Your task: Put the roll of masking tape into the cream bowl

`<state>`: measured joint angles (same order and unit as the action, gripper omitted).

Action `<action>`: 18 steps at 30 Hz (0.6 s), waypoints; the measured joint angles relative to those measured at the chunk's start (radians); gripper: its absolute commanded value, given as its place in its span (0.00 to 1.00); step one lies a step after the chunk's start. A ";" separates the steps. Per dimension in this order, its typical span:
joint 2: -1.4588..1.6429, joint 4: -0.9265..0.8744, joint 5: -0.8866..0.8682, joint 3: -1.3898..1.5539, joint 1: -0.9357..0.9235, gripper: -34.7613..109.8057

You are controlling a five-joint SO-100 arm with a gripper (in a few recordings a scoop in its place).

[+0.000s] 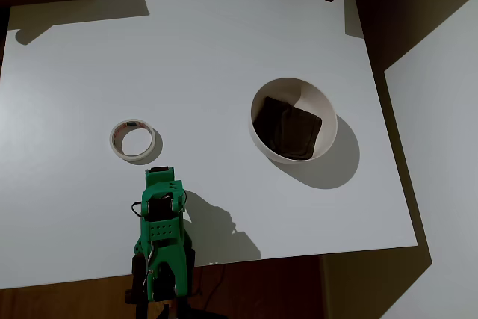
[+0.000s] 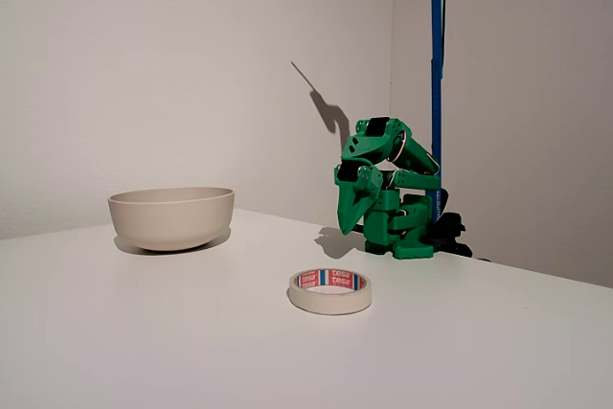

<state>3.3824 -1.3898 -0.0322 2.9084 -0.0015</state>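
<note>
We are looking at the opening step: the approach to the roll of masking tape [image 1: 133, 140], with no grasp yet made. The green arm [image 1: 160, 244] is sitting folded at the near edge of the white counter [image 1: 209, 42] in the overhead view, and its claw [image 2: 362, 210] is pointing downward in the fixed view, with the fingers appearing pressed together and holding nothing.

The roll is lying flat on the counter, just beyond the claw tip in the overhead view and apart from it. The cream bowl [image 1: 293, 119] is standing well apart to the right of the roll in that view, and a dark brown square piece [image 1: 287, 129] is resting inside it.

We are judging that the next move calls for spreading the claw, reaching forward over the ring, and lowering one finger into the wide hole so the wall is pinched. The carry to the bowl is then running rightward across bare counter.
</note>
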 measured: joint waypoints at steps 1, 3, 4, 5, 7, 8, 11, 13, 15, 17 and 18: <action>0.000 0.000 0.000 0.000 0.000 0.18; 0.000 0.000 0.000 0.000 0.002 0.18; 0.000 0.000 0.000 0.000 0.002 0.18; 0.000 0.000 0.000 0.000 0.002 0.18; 0.000 0.000 0.000 0.000 0.002 0.18; 0.000 0.000 0.000 0.000 0.002 0.18; 0.000 0.000 0.000 0.000 0.002 0.18; 0.000 0.000 0.000 0.000 0.002 0.18; 0.000 0.000 0.000 0.000 0.002 0.19; 0.000 0.000 0.003 0.000 0.003 0.18; 0.000 0.000 0.014 0.000 0.017 0.18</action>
<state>3.3824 -1.3898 -0.0184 2.9084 0.0153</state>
